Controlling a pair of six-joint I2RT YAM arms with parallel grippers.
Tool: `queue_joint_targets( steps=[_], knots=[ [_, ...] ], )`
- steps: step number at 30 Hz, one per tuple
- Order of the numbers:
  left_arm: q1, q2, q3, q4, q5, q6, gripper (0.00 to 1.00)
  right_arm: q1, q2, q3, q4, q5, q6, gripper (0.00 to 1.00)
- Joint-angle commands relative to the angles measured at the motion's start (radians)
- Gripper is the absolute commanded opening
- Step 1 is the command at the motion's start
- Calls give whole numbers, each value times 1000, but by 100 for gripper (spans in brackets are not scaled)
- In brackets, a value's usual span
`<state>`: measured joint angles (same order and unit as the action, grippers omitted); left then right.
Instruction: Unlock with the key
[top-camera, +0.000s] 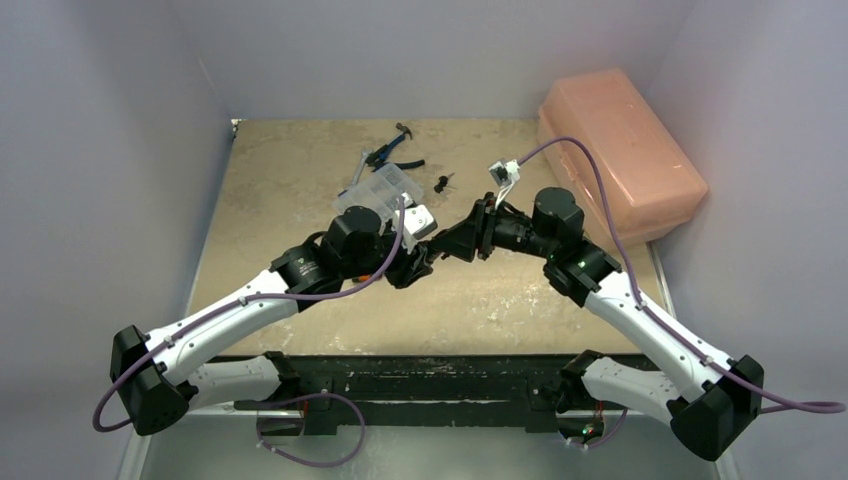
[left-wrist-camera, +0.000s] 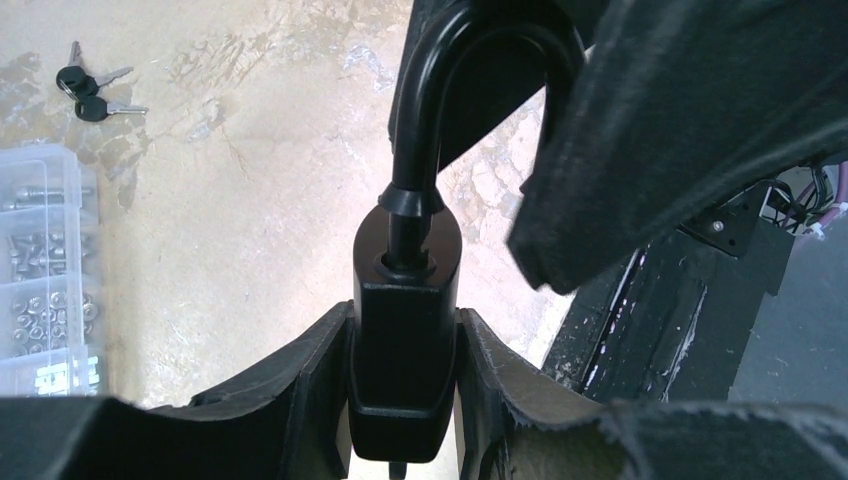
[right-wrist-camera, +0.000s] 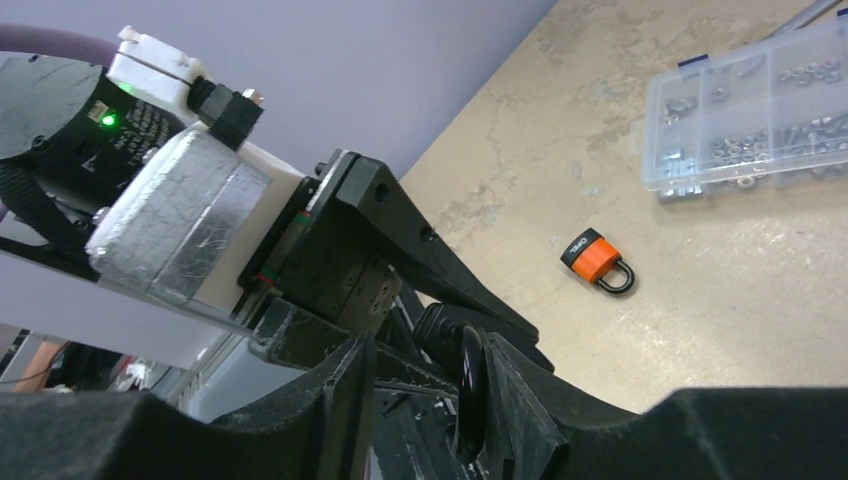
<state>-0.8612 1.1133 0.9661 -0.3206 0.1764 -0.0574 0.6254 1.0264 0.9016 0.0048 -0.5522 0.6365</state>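
Top external view: the left gripper (top-camera: 415, 268) and right gripper (top-camera: 447, 245) are set nose to nose above the middle of the table (top-camera: 290, 200), apparently so that one can steady the lock while the other works on it. What lies between them is hidden by the arms. Listed at the far side, well apart from the work, are a clear parts box (top-camera: 380, 193), pliers (top-camera: 395, 150), a small bunch of keys (top-camera: 443, 182) and a pink bin (top-camera: 620, 150). Left wrist view: a black padlock (left-wrist-camera: 405, 350) is clamped by its body between the left fingers, the jaws narrowed onto it. Its shackle (left-wrist-camera: 440, 90) is pointed away from the wrist, presumably to present the lock to the other arm. One shackle leg is seen entering the body; the other hangs free outside it by a finger of the right gripper, which crosses just beside it, so the shackle is open. Right wrist view: the right jaws are found partly apart, with a dark rounded piece (right-wrist-camera: 470, 372), the shackle of the black padlock, lying against one finger. Whether it is gripped cannot be told. An orange padlock (right-wrist-camera: 598, 262) is noted lying on the table near the parts box, apart from both grippers.
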Motion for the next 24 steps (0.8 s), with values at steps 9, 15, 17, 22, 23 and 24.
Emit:
queue_joint_targets(
  steps=[9, 15, 17, 22, 23, 24],
  knots=[
    [17, -13, -9, 63, -142, -3, 0, 4, -13, 127, -174, -137, -29, 53],
    [17, -14, -7, 66, -111, -8, 0, 3, -32, 48, 31, -195, 37, 54],
    [17, -21, -10, 67, -101, -10, 0, 3, -33, 16, 124, -197, 66, 55],
    [17, -44, -24, 69, -89, -9, 0, 3, -101, 6, 72, 63, -85, 61],
    [16, -49, -24, 68, -86, -4, 0, 4, -128, -6, 52, 167, -136, 64],
    [17, -57, -24, 68, -79, 0, 0, 3, -163, -24, 47, 263, -192, 66]
  ],
)
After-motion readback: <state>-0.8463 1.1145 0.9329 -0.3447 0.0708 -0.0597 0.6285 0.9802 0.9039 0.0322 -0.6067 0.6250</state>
